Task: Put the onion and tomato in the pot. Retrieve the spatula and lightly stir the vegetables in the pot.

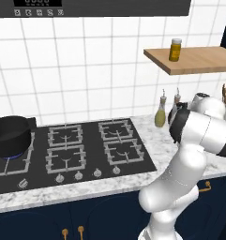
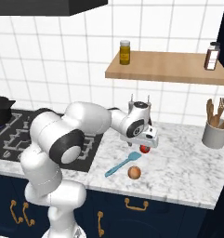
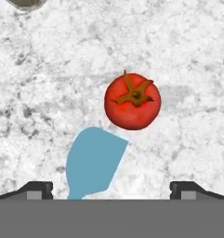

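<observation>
The tomato (image 3: 132,101), a glossy red ball with a brown stem star, rests on the marble counter and sits a little above centre in the hand view. My gripper (image 2: 148,142) hovers just over the tomato (image 2: 144,148), open, its fingertips (image 3: 36,188) spread wide with nothing between them. The light blue spatula (image 2: 122,164) lies beside it, and its flat head (image 3: 95,162) nearly touches the tomato. Closer to the counter's front edge sits the brownish-orange onion (image 2: 135,172). The black pot (image 1: 10,135) stands on the far left burner, well away from the gripper.
The stove (image 1: 72,150) lies between the pot and the vegetables. A wooden shelf (image 2: 169,67) with a jar (image 2: 125,51) and a bottle (image 2: 212,56) hangs above the counter. A utensil holder (image 2: 215,132) stands at the right, and oil bottles (image 1: 160,112) by the wall.
</observation>
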Tool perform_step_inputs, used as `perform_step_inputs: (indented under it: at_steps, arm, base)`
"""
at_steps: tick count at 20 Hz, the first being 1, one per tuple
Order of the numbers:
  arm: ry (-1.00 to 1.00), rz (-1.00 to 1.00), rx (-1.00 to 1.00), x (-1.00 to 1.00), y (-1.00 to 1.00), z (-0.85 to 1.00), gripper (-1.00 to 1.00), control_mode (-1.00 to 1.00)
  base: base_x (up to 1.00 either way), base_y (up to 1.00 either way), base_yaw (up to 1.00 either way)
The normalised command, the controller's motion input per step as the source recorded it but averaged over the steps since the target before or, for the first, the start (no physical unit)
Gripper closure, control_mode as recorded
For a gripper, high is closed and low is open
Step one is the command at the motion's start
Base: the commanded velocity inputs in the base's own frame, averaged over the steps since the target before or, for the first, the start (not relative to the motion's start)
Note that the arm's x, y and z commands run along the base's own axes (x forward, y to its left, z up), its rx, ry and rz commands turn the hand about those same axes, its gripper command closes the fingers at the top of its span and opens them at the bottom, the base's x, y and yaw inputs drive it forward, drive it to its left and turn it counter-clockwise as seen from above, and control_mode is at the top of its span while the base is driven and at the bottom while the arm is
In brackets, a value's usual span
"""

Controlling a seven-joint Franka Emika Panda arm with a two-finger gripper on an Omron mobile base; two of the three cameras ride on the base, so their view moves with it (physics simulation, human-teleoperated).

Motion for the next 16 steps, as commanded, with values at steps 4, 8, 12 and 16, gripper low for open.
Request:
perform_step_inputs:
  at_steps: [4,8,12,16]
  arm:
    - [0.00,0.00,0.00,0.44,-0.25,-0.34,-1.00,-1.00]
    - [0.04,0.00,0.00,0.36,-0.22,-0.15,-1.00,-1.00]
    - [0.00,0.00,0.00,0.34,-0.06,-0.26,-1.00,-1.00]
    - [0.00,0.00,0.00,0.09,0.00,-0.40,-1.00,-1.00]
  base:
    - [0.00,0.00,0.00]
    - [0.00,0.00,0.00]
    - [0.00,0.00,0.00]
    - [0.00,0.00,0.00]
